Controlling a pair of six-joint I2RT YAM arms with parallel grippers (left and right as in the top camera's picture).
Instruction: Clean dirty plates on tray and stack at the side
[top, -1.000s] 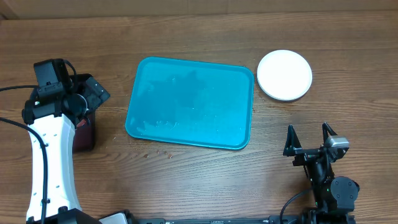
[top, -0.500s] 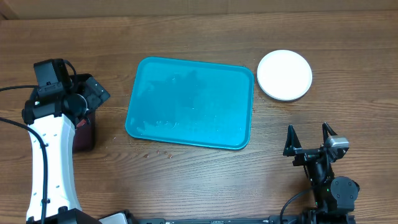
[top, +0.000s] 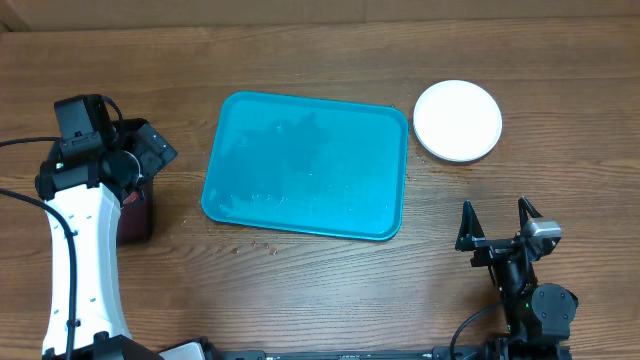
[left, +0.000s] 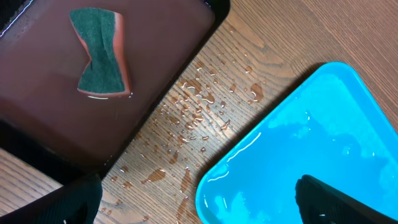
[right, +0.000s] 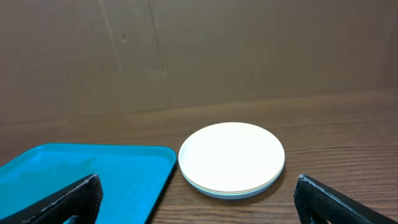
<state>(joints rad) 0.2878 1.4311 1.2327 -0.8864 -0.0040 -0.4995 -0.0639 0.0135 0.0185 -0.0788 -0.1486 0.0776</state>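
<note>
All plates (top: 457, 120) stacked upper right, just beside wet tray (top: 305, 165). Light, stiff, probably slippery when wet; best pinched at the rim. Left gripper (left: 199, 202), right gripper (top: 494, 215): both spread wide, empty.

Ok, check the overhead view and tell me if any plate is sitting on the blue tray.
No, the blue tray has no plate on it, and the plates sit stacked on the wood beside its far right corner.

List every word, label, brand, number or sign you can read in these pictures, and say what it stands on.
None. No readable text shows on the teal tray, the stacked plates, the sponge or the maroon tray.
</note>
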